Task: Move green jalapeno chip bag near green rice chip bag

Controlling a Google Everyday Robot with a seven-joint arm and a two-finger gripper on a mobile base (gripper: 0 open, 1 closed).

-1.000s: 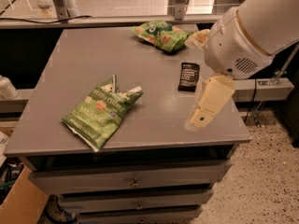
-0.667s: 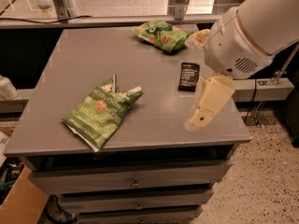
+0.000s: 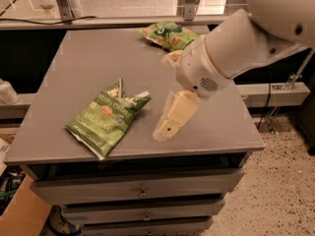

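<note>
The green jalapeno chip bag (image 3: 107, 118) lies flat on the front left part of the grey table (image 3: 88, 63); it is lime green with white lettering and a small orange-red logo. The green rice chip bag (image 3: 168, 35), printed with orange-pink round shapes, lies at the table's far edge, right of centre. My gripper (image 3: 166, 128) hangs from the big white arm (image 3: 231, 53) just above the table near its front edge. It is a short way right of the jalapeno bag and does not touch it.
The table stands on a cabinet with drawers (image 3: 142, 193). A ledge and metal posts (image 3: 64, 4) run behind the table. A cardboard box (image 3: 19, 215) sits on the floor at the lower left. Speckled floor (image 3: 280, 181) lies to the right.
My arm and gripper have moved left, from the table's right side to just beside the jalapeno bag. The arm now covers a dark flat object that lay there. Both bags have stayed put.
</note>
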